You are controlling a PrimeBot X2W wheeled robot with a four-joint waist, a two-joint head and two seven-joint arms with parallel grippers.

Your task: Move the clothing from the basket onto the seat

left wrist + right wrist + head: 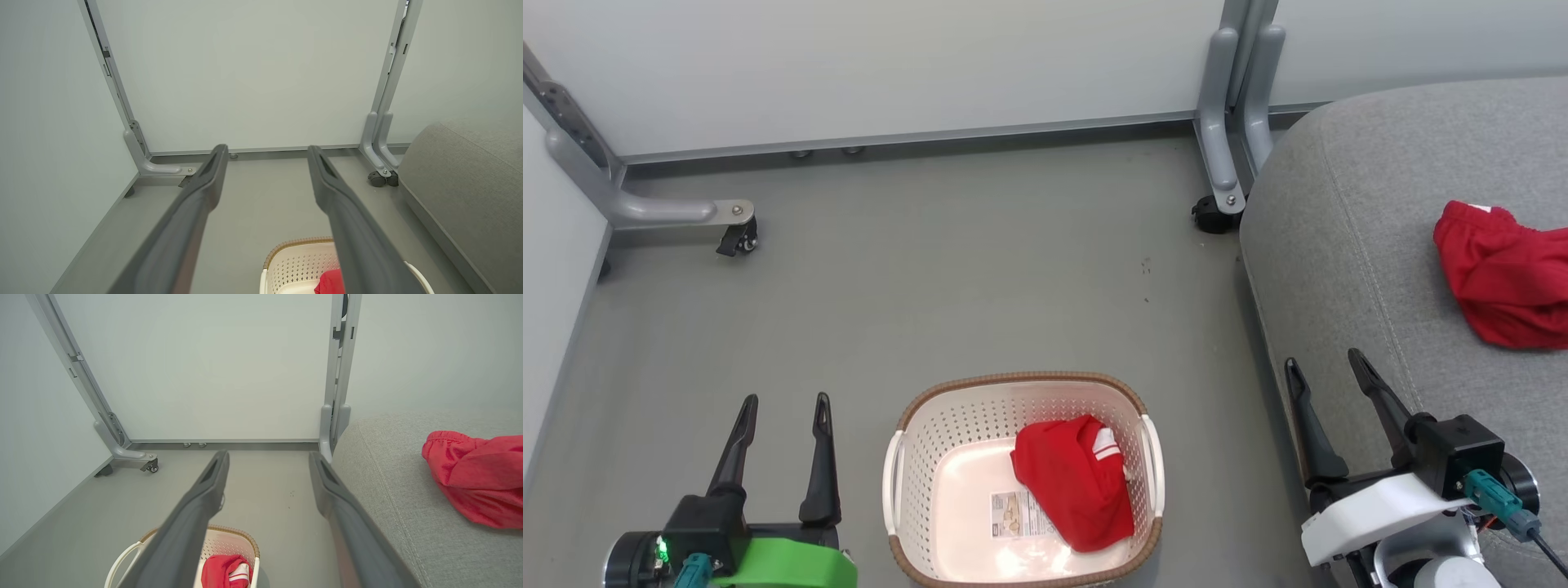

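The cream basket (915,457) with its brown rim stands on the grey floor at the bottom middle. A red garment with white stripes (1074,482) lies in its right half, beside the paper label. A second red garment (1507,273) lies on the grey seat (1347,245) at the right. My left gripper (786,400) is open, left of the basket, holding nothing. My right gripper (1323,363) is open over the seat's left edge, empty. In the right wrist view the basket (241,539), striped garment (226,571) and the garment on the seat (474,477) all show.
A pale partition wall runs along the back and left. Grey metal frame legs with castors stand at the back left (731,220) and at the back beside the seat (1217,204). Open grey floor (972,278) lies between the basket and the wall.
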